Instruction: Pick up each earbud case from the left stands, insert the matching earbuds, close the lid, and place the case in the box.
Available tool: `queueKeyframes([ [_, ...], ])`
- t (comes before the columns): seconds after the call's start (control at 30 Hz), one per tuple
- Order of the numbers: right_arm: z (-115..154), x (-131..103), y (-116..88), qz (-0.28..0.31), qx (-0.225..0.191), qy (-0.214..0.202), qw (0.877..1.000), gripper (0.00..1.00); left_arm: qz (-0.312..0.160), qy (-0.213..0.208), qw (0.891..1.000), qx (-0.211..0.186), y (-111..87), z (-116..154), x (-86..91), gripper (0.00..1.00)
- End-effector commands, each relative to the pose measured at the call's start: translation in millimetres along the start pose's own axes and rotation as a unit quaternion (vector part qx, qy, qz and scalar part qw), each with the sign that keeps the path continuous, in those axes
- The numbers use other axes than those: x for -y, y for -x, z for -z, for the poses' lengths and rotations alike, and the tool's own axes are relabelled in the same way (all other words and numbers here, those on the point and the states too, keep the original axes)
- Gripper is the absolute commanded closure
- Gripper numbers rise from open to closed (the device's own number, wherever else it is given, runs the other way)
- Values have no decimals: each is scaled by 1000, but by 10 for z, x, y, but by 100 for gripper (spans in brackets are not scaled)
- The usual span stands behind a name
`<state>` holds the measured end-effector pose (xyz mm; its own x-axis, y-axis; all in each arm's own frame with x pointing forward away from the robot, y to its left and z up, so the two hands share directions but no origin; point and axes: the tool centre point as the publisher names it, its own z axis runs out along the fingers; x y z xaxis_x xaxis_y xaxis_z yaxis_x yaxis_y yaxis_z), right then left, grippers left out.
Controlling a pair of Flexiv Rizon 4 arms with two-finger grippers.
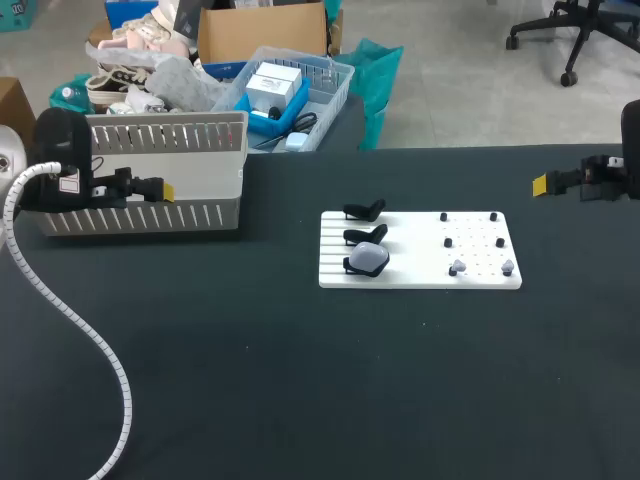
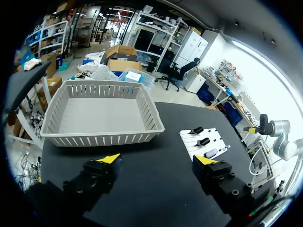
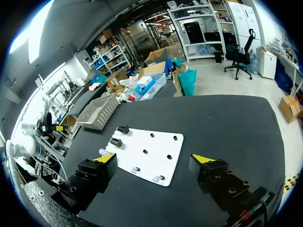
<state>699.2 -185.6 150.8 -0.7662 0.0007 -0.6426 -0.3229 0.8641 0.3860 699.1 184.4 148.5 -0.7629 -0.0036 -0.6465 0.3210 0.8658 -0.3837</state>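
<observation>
**First:** Both pairs of jaws stand wide apart, gripping nothing. That goes for the left gripper (image 2: 157,160) and the right gripper (image 3: 154,158) alike.

**Second:** What lies ahead of the left one?

**First:** The grey slatted box (image 2: 102,137) is straight ahead of its fingers. The white board (image 2: 217,138) is off beyond its right finger.

**Second:** And the earbud case?

**First:** One grey earbud case (image 1: 368,260) rests on the board, on the last of three black stands (image 1: 365,222). That is the one closest to the right gripper and ahead of its left finger.

**Second:** And the buds?

**First:** Two small grey earbuds (image 1: 457,267) sit on the board's other half, ahead of the right gripper and between the lines of its fingers. Neither gripper touches the board; both are well apart from it.
</observation>
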Motion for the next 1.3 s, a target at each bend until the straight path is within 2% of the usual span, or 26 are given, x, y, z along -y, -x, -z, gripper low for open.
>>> queueKeyframes([
  [0.03, -9, 6, 3, 0, 0, 1, 1000, 0, 0, 0, 1000, -2, 11, 4, -2, 0],
  [0.97, -9, 6, 3, 0, 0, 1, 1000, 0, 0, 0, 1000, -2, 11, 4, -2, 0],
  [1.0, -9, 6, 3, 0, 0, 1, 1000, 0, -5, -19, 1000, -13, 25, 4, 8, 0],
  [1.1, -9, 6, 3, 0, 0, 1, 1000, 0, -28, -42, 999, -11, 86, -3, 69, 0],
  [1.13, -9, 6, 3, 0, 0, 1, 1000, 0, -40, -67, 997, -11, 102, 4, 100, 0],
  [1.3, -9, 6, 3, 0, 0, 1, 1000, 0, -108, -117, 987, -6, 143, -11, 255, 0],
])
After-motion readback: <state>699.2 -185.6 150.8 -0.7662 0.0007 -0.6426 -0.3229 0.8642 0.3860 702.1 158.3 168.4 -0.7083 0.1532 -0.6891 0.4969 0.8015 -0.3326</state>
